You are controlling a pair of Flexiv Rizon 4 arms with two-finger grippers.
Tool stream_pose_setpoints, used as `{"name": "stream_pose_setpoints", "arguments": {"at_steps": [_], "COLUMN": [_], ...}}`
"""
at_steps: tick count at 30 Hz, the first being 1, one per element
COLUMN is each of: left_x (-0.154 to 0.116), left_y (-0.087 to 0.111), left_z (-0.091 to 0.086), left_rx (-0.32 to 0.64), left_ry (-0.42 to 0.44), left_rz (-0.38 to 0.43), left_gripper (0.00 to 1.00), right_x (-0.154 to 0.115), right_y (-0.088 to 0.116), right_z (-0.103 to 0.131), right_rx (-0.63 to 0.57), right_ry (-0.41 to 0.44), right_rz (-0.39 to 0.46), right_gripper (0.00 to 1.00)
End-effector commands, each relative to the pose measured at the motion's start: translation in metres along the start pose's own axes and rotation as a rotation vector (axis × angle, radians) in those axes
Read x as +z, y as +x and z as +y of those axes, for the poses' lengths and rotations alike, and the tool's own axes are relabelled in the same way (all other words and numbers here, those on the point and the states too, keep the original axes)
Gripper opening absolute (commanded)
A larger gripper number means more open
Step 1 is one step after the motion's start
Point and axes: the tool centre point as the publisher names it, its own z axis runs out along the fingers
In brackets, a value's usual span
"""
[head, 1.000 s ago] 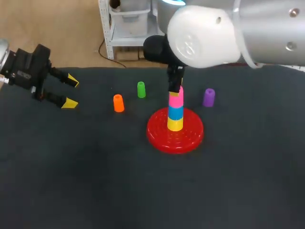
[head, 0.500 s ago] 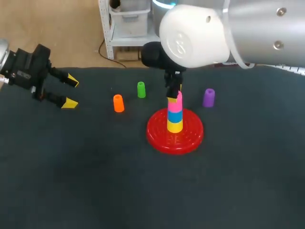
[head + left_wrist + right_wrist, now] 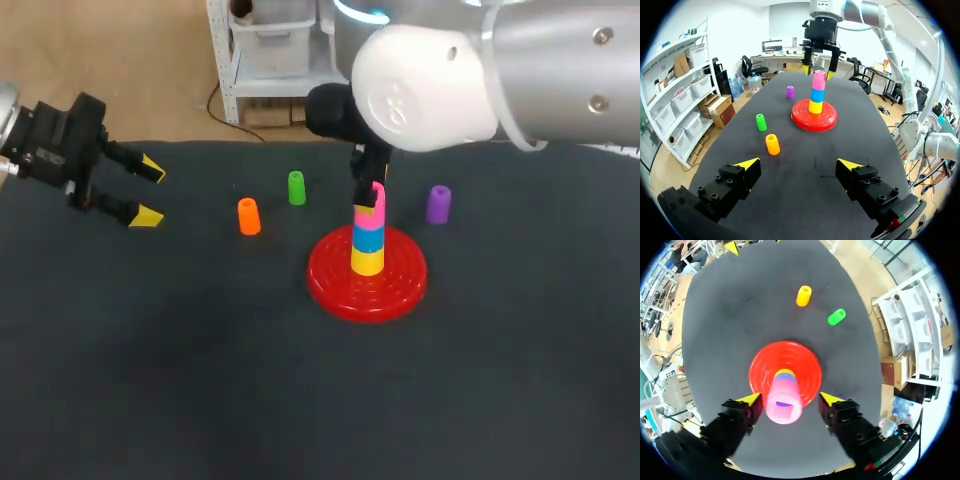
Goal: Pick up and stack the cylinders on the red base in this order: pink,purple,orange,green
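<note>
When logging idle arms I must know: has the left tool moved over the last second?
No. In the head view the left tool keeps the same spot, just as far from the orange plastic cylinder as before.

The pink cylinder (image 3: 367, 212) tops a yellow-blue stack (image 3: 368, 250) on the red base (image 3: 335, 285); purple (image 3: 438, 204), orange (image 3: 248, 216) and green (image 3: 296, 188) stand apart.

place: robotics lab | cue: left arm (image 3: 50, 145), right arm (image 3: 520, 70), black table (image 3: 200, 400)
</note>
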Motion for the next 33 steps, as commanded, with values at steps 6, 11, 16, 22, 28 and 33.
{"name": "stream_pose_setpoints", "arguments": {"at_steps": [6, 11, 16, 22, 28, 33], "left_x": [0.0, 0.0, 0.0, 0.0, 0.0, 0.0], "left_y": [0.001, 0.001, 0.001, 0.001, 0.001, 0.001], "left_z": [-0.001, -0.001, -0.001, -0.001, -0.001, -0.001], "left_rx": [0.002, 0.002, 0.002, 0.002, 0.002, 0.002], "left_ry": [-0.005, -0.005, -0.005, -0.005, -0.005, -0.005], "left_rz": [-0.003, -0.003, -0.003, -0.003, -0.003, -0.003], "left_gripper": [1.0, 1.0, 1.0, 1.0, 1.0, 1.0], "right_x": [-0.031, -0.037, -0.036, -0.024, 0.005, 0.031], "right_y": [0.019, 0.032, 0.036, 0.047, 0.053, 0.059], "right_z": [-0.009, -0.023, -0.04, -0.061, -0.079, -0.087], "right_rx": [-0.052, -0.054, -0.048, 0.052, 0.163, 0.285], "right_ry": [0.028, 0.027, 0.027, 0.033, 0.019, 0.001], "right_rz": [-0.115, -0.172, -0.187, -0.173, -0.146, -0.151], "right_gripper": [1.0, 1.0, 1.0, 1.0, 1.0, 1.0]}}
